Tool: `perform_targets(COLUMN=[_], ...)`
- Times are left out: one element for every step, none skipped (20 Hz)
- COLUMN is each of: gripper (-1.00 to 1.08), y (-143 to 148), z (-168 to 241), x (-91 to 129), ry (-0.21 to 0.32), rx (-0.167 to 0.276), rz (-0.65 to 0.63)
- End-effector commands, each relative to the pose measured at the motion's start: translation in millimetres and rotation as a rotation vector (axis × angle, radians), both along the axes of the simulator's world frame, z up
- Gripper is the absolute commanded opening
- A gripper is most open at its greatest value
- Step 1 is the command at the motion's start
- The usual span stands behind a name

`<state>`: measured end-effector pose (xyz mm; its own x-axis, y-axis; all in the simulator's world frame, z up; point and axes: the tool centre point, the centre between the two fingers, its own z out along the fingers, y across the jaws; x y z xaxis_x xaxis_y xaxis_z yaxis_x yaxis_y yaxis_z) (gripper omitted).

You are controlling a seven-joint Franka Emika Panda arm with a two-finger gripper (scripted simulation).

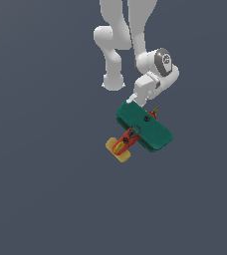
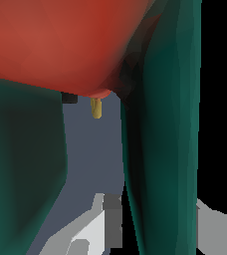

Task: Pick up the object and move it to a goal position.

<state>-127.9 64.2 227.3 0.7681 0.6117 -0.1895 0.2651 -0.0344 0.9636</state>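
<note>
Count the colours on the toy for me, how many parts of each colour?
Teal-green slabs: 2
Red-orange stem: 1
Yellow end block: 1
Total: 4 coloured parts on one toy, next to the end effector.

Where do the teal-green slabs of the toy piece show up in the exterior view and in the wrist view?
Exterior view: the teal-green slabs sit just right of centre, tilted, directly under the arm's wrist, partly hiding the gripper's fingers.
Wrist view: the slabs fill the frame at very close range as dark green walls on both sides of a grey gap.
Shared landmark: the red-orange stem, seen in the wrist view as a large red mass against the green.
</note>
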Motion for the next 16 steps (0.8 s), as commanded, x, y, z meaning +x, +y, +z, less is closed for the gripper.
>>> perform_targets(gripper=[-1.0, -1.0, -1.0, -1.0, -1.0, -1.0, -1.0, -1.0, -1.0, -1.0, -1.0, -1.0, -1.0, -1.0, -1.0, -1.0], y=[20, 28, 36, 44, 52, 59, 66, 72, 79, 85, 90, 95, 100, 104, 108, 111], z=[14, 18, 23, 28, 32, 37, 41, 45, 48, 52, 55, 58, 61, 63, 65, 67], x=[-2, -3, -5, -6, -7, -7, -8, -9, -10, -10, -11, -11, -12, -12, -12, -12], ry=[-0.005, -0.005, -0.005, -0.005, -0.006, -0.006, -0.006, -0.006, -0.006, -0.006, -0.006, -0.006, -0.006, -0.006, -0.006, -0.006], rx=[-0.001, -0.001, -0.001, -0.001, -0.002, -0.002, -0.003, -0.003, -0.003, -0.003, -0.004, -0.004, -0.004, -0.004, -0.004, -0.004], rz=[0.0, 0.0, 0.0, 0.0, 0.0, 0.0, 0.0, 0.0, 0.0, 0.0, 0.0, 0.0, 0.0, 0.0, 0.0, 0.0])
